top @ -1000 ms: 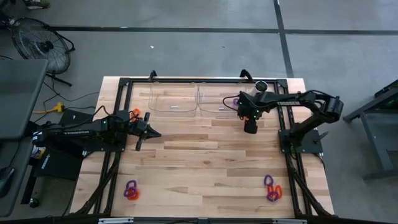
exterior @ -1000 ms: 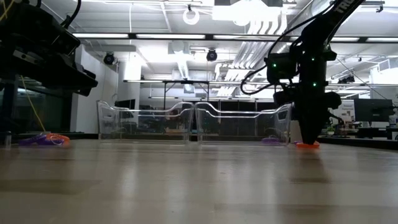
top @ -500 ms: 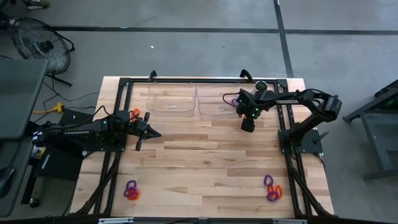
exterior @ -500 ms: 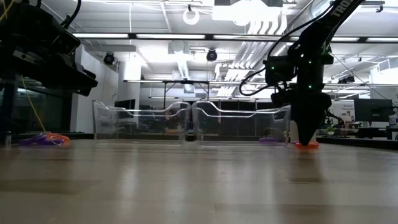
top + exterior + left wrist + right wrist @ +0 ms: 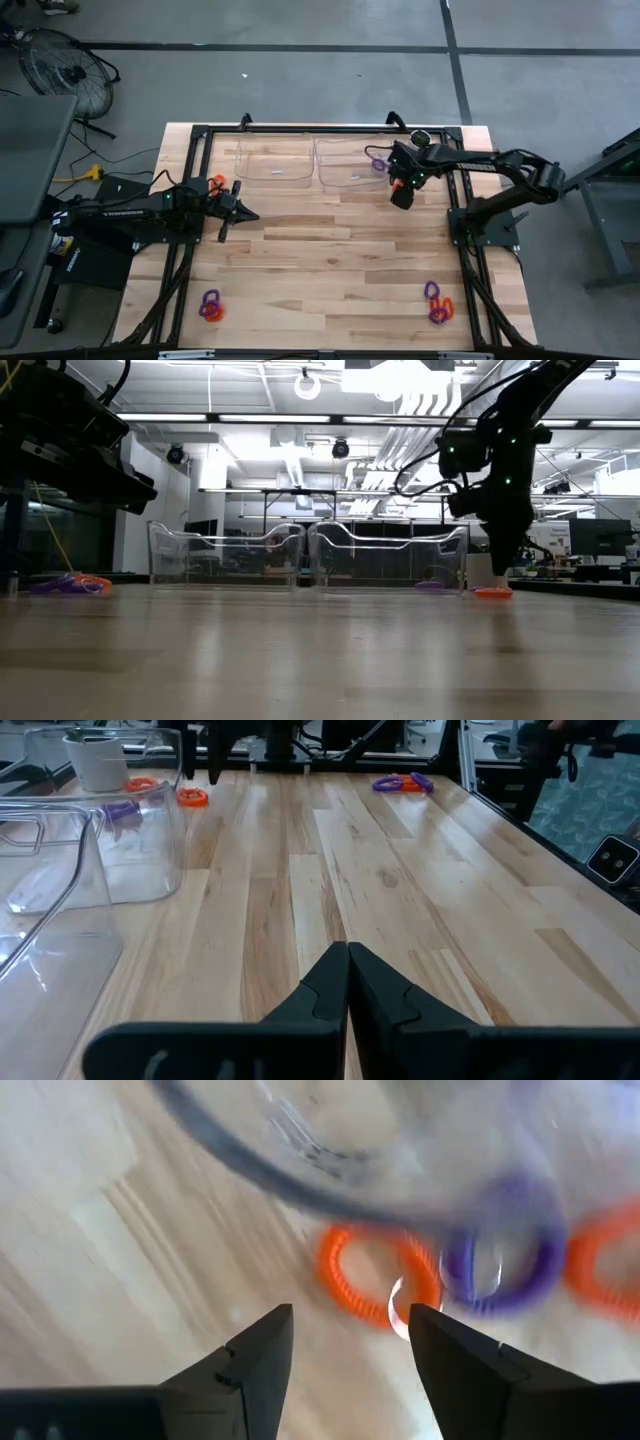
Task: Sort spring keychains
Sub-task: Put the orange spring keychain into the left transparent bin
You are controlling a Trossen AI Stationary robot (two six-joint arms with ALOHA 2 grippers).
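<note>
Spring keychains lie in small groups on the wooden table. Two orange keychains lie beside the right clear bin (image 5: 350, 165), and a purple one lies inside it. My right gripper (image 5: 400, 198) hovers open just above them, fingers pointing down (image 5: 500, 575), with the nearest orange keychain (image 5: 492, 592) flat on the table below. Other keychains lie at the near left (image 5: 210, 305), at the near right (image 5: 438, 303), and by my left arm (image 5: 215, 182). My left gripper (image 5: 347, 960) waits shut above the table's left side (image 5: 240, 212).
Two clear bins (image 5: 275, 160) stand side by side at the far edge. A white cup with a dark top (image 5: 420, 138) sits at the far right corner. A black frame (image 5: 200, 135) runs around the table. Bare wood (image 5: 320, 260) fills the middle.
My right gripper has lifted a little off the table and drifted toward the far edge and the right bin, while its arm has stretched out to the right. Both clear bins have slid slightly toward the table's left.
</note>
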